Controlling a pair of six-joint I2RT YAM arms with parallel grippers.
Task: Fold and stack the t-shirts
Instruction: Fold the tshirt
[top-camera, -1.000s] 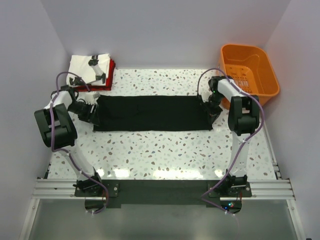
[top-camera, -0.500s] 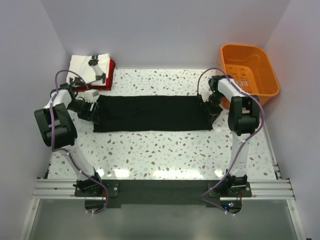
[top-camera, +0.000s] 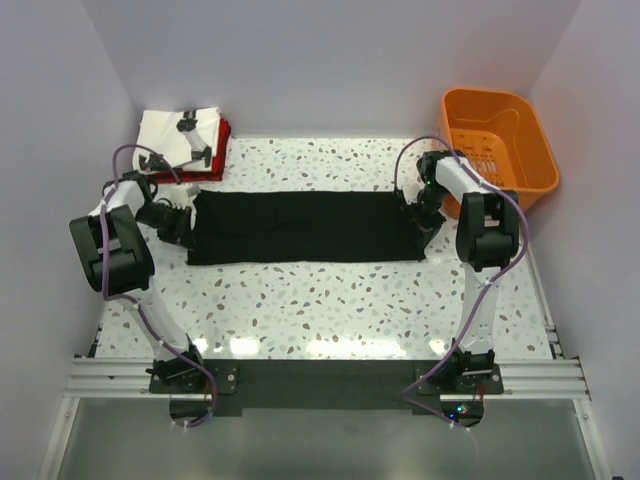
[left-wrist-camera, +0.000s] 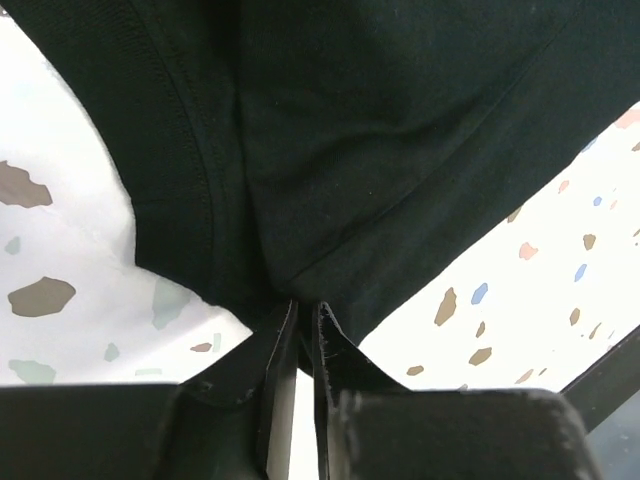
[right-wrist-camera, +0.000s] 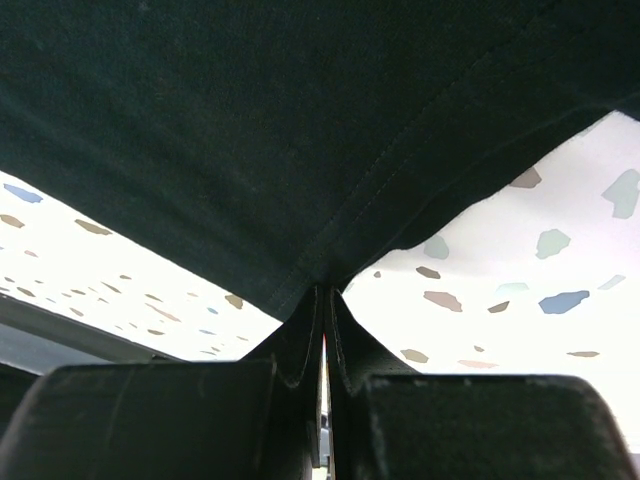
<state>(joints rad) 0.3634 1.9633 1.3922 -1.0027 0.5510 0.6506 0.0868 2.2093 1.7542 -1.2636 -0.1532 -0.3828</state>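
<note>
Shirt: the large plain black cloth t-shirt (top-camera: 305, 225) lies in a long band across the speckled white table (top-camera: 330, 300).
Left end: the left gripper (left-wrist-camera: 300, 312) has its jaws pinched on the hem.
Right end: the right gripper (right-wrist-camera: 325, 297) has its jaws clamped on the cloth edge.
Risk: thin pinches may drop a layer, and uneven lifting would skew the fold.
Container: the orange plastic basket (top-camera: 540, 170), far right, appears empty.
Stack: the white printed t-shirt (top-camera: 165, 130) lies on the red t-shirt (top-camera: 223, 135), far left.

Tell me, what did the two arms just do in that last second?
The left hand closed, pinching the left end of the black t-shirt; its arm barely shifted. The right hand stayed pinched on the right end. The shirt still lies stretched out flat, and the white t-shirt, the red t-shirt under it and the orange basket did not move.
</note>
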